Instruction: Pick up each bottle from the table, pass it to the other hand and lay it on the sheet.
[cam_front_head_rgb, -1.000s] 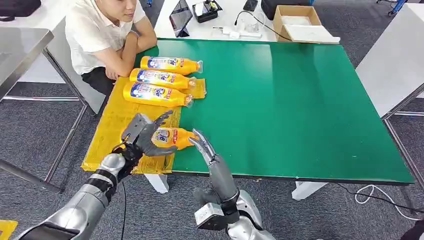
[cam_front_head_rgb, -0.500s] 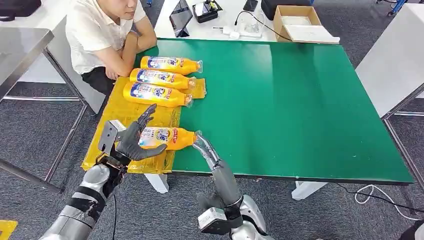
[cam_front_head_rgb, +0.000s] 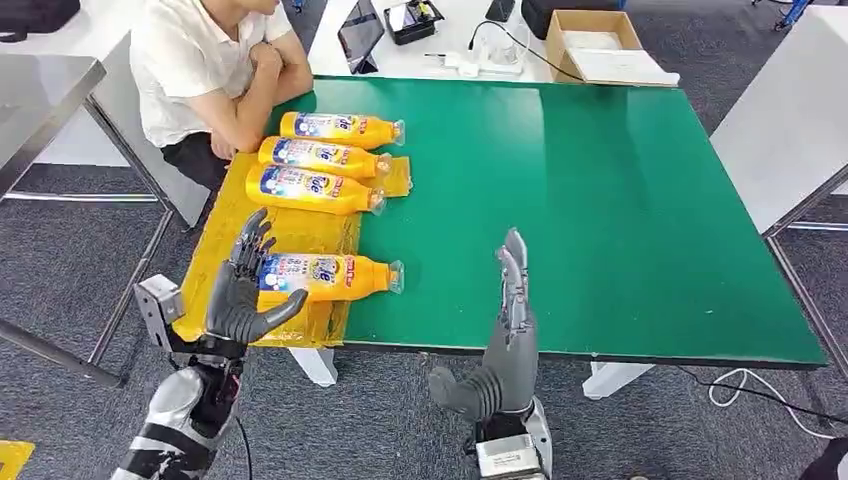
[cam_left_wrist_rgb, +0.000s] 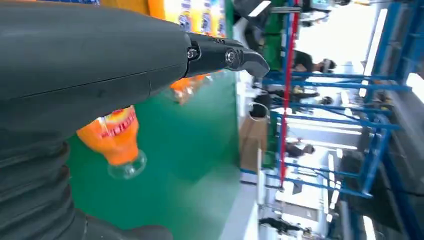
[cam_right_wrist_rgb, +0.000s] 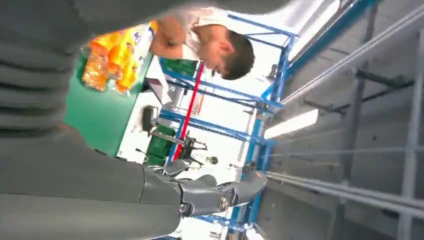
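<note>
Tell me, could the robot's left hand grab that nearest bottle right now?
Not right now: the left hand is open but well above the nearest bottle, pointing away from it.

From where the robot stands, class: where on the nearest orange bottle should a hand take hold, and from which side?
Grip the nearest orange bottle around its wide labelled body, probably from above, fingers spanning its width. It lies on its side on the yellow sheet, its narrow clear cap toward the green table. The left hand is nearest its base end, but well above it.
</note>
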